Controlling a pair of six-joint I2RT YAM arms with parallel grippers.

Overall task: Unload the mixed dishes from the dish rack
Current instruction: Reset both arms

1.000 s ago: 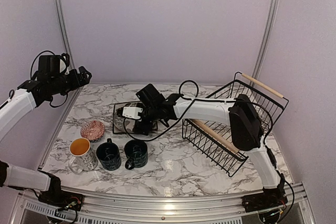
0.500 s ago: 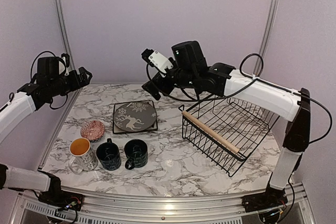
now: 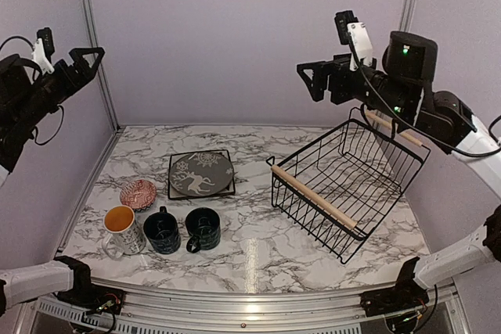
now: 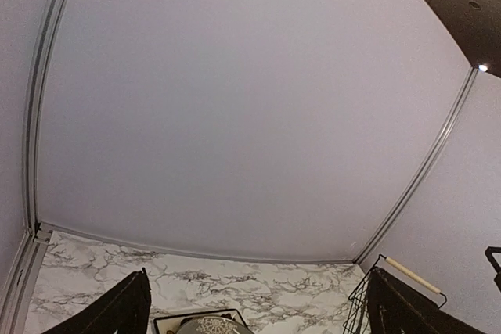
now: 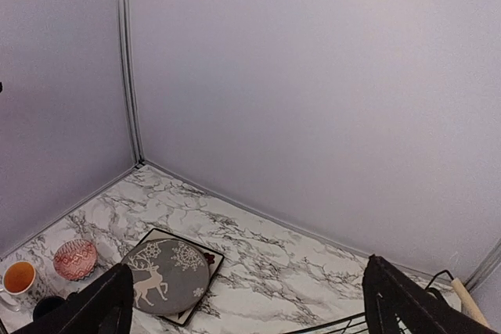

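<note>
The left end effector (image 3: 88, 68) hung high over the table's (image 3: 258, 244) left edge, fingers spread wide, holding and touching nothing. The right end effector (image 3: 308, 82) gaped just as wide, up above the dish rack (image 3: 317, 199), also empty. The rack stood bare on the table's right side. To its left lay the square plate (image 3: 201, 174), under a round grey plate showing a pale deer and snowflakes. Nearer the front were the red bowl (image 3: 138, 192), the white mug (image 3: 120, 227), a dark mug (image 3: 163, 230) and a second dark mug (image 3: 203, 228).
</note>
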